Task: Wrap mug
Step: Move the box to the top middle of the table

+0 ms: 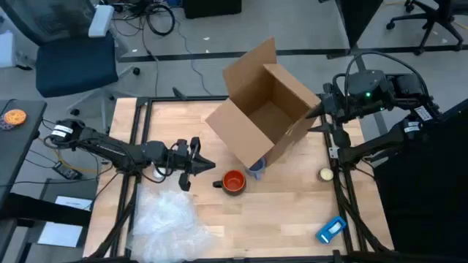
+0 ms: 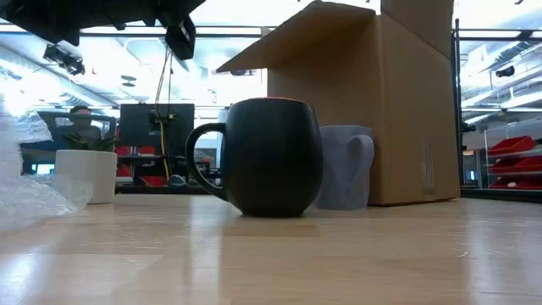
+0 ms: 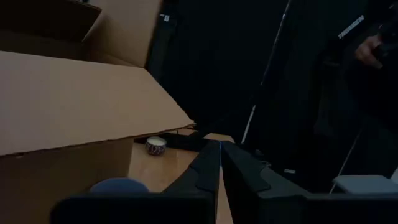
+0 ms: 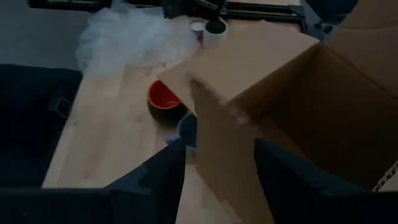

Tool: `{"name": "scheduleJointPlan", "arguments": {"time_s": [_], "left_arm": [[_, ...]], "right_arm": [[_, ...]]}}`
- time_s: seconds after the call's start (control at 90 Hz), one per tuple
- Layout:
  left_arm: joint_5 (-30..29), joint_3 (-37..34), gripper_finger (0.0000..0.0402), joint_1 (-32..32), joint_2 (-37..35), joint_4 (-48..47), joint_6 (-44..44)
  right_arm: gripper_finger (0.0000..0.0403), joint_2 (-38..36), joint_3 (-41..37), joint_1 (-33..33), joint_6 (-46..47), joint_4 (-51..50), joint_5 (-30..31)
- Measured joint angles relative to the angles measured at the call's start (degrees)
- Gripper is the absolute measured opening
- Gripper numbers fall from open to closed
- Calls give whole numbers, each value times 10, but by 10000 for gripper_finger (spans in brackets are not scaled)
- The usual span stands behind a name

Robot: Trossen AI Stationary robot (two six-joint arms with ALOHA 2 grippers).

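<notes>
A round dark mug with an orange inside stands upright on the wooden table, and it fills the middle of the low view. A heap of clear bubble wrap lies at the near left. My left gripper is shut and hovers just left of the mug, pointing toward the table's right edge. My right gripper is open at the right wall of the open cardboard box, and the wall's edge stands between its fingers. My right gripper has one finger on each side of the box wall's edge. Whether either finger touches the cardboard I cannot tell.
A pale blue-grey mug stands against the box's near corner, just behind the dark mug. A small round tin and a blue packet lie at the near right. A white pot stands at the left, under my left arm.
</notes>
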Motion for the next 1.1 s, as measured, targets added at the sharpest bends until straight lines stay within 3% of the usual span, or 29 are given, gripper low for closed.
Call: {"name": "scheduleJointPlan", "arguments": {"time_s": [0.167, 0.622, 0.756, 0.956, 1.1], "left_arm": [[0, 0, 0, 0, 0, 0, 0], [0, 0, 0, 0, 0, -1, 0], [0, 0, 0, 0, 0, -2, 0], [0, 0, 0, 0, 0, -2, -6], [0, 0, 0, 0, 0, -2, -15]], "right_arm": [[166, 2, 0, 0, -24, -3, 74], [156, 64, 1, 0, -60, -37, 77], [118, 71, 2, 0, -72, -56, 73], [18, 66, 1, 1, -76, -96, 57], [9, 52, 0, 1, -93, -96, 76]]}}
